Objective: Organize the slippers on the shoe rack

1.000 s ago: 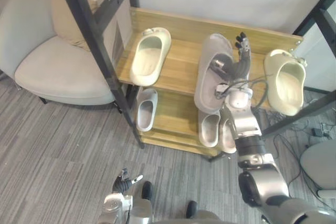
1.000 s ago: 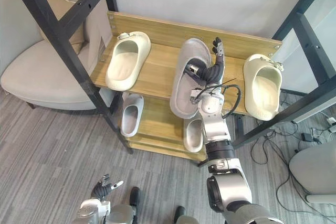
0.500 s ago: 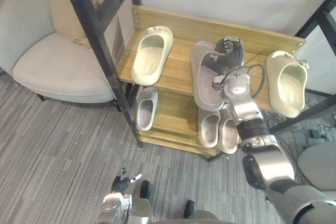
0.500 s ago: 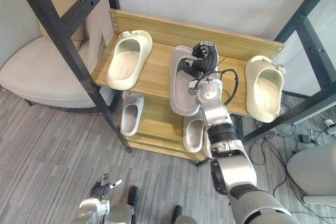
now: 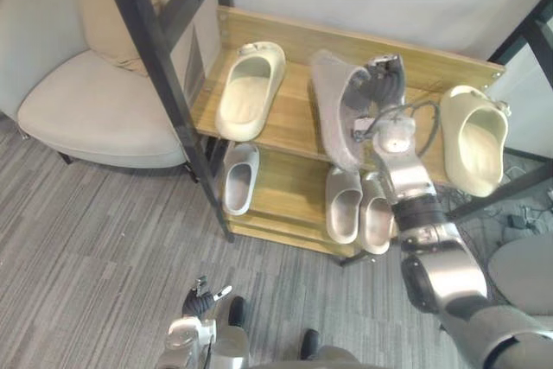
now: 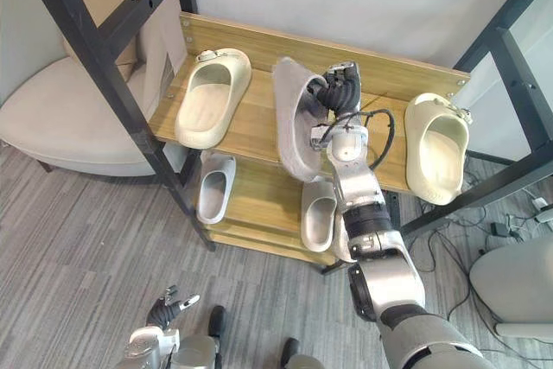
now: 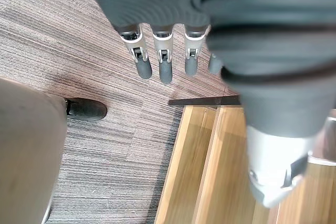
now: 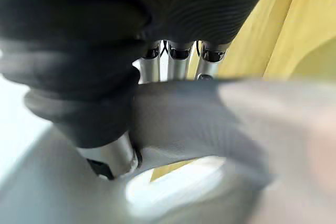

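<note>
Since the earlier frame, the grey slipper has tipped from lying nearly flat to standing on its long edge above the top shelf of the shoe rack, and the right hand has turned only slightly.

From the left eye, that hand is clamped on the slipper's strap end, sole facing the robot's left. The slipper sits between the left cream slipper and the right cream slipper, touching neither. Three pale slippers lie on the lower shelf. The left hand hangs low over the carpet, fingers loose and apart, holding nothing.

The right eye shows the same: the slipper is tilted steeply, its heel end overhanging the shelf's front edge.

The left wrist camera shows straight, relaxed fingers over carpet beside the rack's base.

The right wrist camera shows the fingers passing behind the grey strap, curled round it.

To do this step well, I judge the hand should keep its hold on the slipper while lifting it up and away from the rack, so it doesn't topple onto the shelf below.
</note>
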Controlling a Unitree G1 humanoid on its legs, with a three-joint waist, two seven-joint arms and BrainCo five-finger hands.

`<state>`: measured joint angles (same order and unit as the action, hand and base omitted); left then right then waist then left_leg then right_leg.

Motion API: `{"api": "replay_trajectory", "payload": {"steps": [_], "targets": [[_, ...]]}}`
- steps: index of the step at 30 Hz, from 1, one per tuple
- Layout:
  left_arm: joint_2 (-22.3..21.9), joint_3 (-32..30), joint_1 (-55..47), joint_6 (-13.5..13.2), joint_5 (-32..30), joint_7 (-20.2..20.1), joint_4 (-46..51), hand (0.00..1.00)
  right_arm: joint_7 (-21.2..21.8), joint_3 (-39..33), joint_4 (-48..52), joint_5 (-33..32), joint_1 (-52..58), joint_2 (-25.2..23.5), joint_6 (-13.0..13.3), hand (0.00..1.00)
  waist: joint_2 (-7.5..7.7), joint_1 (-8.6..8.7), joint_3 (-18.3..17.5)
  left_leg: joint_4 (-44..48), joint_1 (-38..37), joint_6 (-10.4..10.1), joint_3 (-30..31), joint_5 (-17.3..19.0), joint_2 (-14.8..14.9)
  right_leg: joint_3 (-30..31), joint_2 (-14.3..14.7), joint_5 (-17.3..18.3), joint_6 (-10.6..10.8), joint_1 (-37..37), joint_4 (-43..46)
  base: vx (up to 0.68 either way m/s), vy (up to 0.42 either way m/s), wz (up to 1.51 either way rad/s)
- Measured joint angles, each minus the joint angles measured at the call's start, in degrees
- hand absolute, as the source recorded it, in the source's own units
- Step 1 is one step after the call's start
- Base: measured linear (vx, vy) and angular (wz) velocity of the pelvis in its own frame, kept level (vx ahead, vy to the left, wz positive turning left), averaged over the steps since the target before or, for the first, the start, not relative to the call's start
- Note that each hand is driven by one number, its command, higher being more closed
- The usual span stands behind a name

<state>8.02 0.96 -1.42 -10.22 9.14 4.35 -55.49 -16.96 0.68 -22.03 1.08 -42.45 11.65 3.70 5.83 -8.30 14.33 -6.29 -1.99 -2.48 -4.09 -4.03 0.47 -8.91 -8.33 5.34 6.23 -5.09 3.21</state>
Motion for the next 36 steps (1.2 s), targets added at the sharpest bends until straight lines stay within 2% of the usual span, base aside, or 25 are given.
{"api": "replay_trajectory", "payload": {"steps": [5, 11, 16, 17, 22, 27, 31, 36], "targets": [[-0.12, -0.03, -0.29, 1.04, -0.23, -0.02, -0.03, 0.0, -0.15, -0.38, 11.4, -0.1, 9.91, -3.27, 0.96, 1.0, -0.04, 1.79, -0.03, 0.32, -0.35, 0.0, -0.08, -0.04, 0.52, 0.03, 0.14, -0.46, -0.16, -0.2, 0.01, 0.0, 0.0, -0.01], [-0.38, 0.11, -1.23, 1.28, -2.53, -0.2, -0.11, 0.0, 0.06, -1.58, 26.57, -0.07, 18.96, -4.13, 5.27, 1.0, -0.46, 3.93, -0.52, 0.29, -2.3, -0.12, -1.12, -0.09, 1.12, 0.82, 0.59, -0.98, -0.56, -0.97, 0.27, -0.05, -0.001, -0.1], [-0.41, 0.3, -1.57, 1.73, -3.55, -0.78, -0.5, 0.0, 0.74, -1.74, 33.14, -0.17, 25.04, -5.37, 7.62, 1.0, -1.02, 5.23, -1.02, 0.14, -3.23, -0.48, -1.82, -0.23, 1.66, 1.59, 1.04, -1.09, -0.76, -1.45, 0.42, -0.08, -0.007, -0.09], [-0.41, 0.82, -1.6, 1.81, -3.69, -0.9, -1.05, 0.0, 1.32, -1.56, 34.99, -1.22, 27.72, -5.51, 8.35, 1.0, -1.35, 5.43, -1.73, -0.02, -3.4, -1.06, -1.85, -0.15, 1.95, 1.62, 1.27, -1.07, -0.81, -1.47, 0.47, -0.06, -0.014, -0.01], [-0.4, 2.49, -2.18, 1.7, -4.32, -0.96, -1.49, 0.0, 3.18, -0.18, 37.58, -2.36, 33.15, -5.7, 9.91, 1.0, -2.46, 5.93, -3.46, -0.04, -3.62, -1.43, -1.88, -0.39, 2.32, 1.78, 1.44, -0.79, -1.08, -1.43, 0.46, -0.05, -0.01, -0.02], [-0.23, 4.0, -2.31, 1.56, -4.51, -1.17, -1.99, 0.0, 5.68, 2.32, 39.47, -3.61, 39.86, -6.93, 10.54, 1.0, -2.49, 6.42, -4.31, -0.02, -4.08, -1.61, -2.41, -0.28, 2.46, 2.21, 1.62, -0.84, -1.05, -1.77, 0.14, 0.0, -0.002, -0.04], [-0.28, 4.03, -2.19, 0.89, -4.5, -1.17, -3.65, 0.0, 8.93, 5.9, 39.25, -3.45, 48.76, -7.12, 10.45, 1.0, -2.69, 7.07, -5.24, 0.0, -4.19, -1.59, -2.34, 0.19, 2.19, 2.14, 1.61, -1.08, -0.79, -2.68, -1.46, 0.01, 0.0, 0.0], [-0.23, 5.26, -2.18, 0.84, -4.49, -1.2, -4.66, 0.0, 11.31, 6.84, 37.23, -3.26, 55.03, -7.11, 10.16, 1.0, -3.26, 7.91, -6.11, 0.31, -4.48, -1.31, -2.35, 0.56, 1.87, 2.3, 1.41, -1.13, -0.84, -3.02, -1.59, 0.04, 0.005, -0.01]]}}
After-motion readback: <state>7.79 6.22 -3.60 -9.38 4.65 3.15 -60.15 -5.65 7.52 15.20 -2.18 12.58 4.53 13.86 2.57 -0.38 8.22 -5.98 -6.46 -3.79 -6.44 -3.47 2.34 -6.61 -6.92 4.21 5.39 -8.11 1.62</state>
